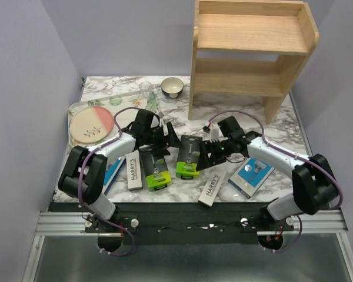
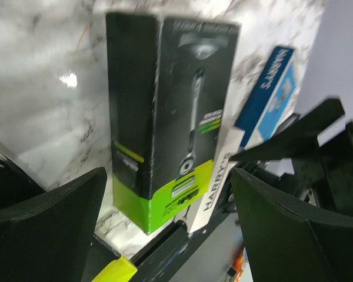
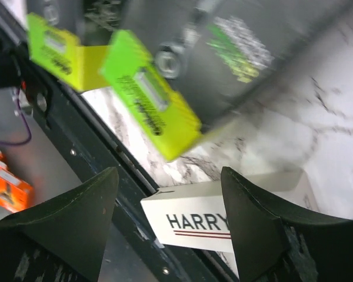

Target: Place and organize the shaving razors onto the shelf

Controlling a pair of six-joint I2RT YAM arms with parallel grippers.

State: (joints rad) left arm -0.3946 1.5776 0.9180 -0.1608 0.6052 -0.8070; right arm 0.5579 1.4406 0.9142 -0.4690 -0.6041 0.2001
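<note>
The light-wood shelf (image 1: pixel 253 53) stands at the far right with both tiers bare. On the marble table lie two black razor boxes with lime ends (image 1: pixel 154 167) (image 1: pixel 189 155), two white HARRY'S boxes (image 1: pixel 133 170) (image 1: pixel 212 188), and two blue packs (image 1: pixel 251 176) (image 1: pixel 113 170), the left one partly under my left arm. My left gripper (image 1: pixel 167 136) is open; its wrist view (image 2: pixel 167 176) faces the middle black box (image 2: pixel 182 106). My right gripper (image 1: pixel 205 154) is open just right of that box (image 3: pixel 235 53), above a HARRY'S box (image 3: pixel 206 217).
A floral tray (image 1: pixel 76 108) with a pink round plate (image 1: pixel 91 126) sits at the far left. A clear glass (image 1: pixel 146 89) and a small bowl (image 1: pixel 172 87) stand at the back middle. The black table rail (image 1: pixel 188 208) runs along the near edge.
</note>
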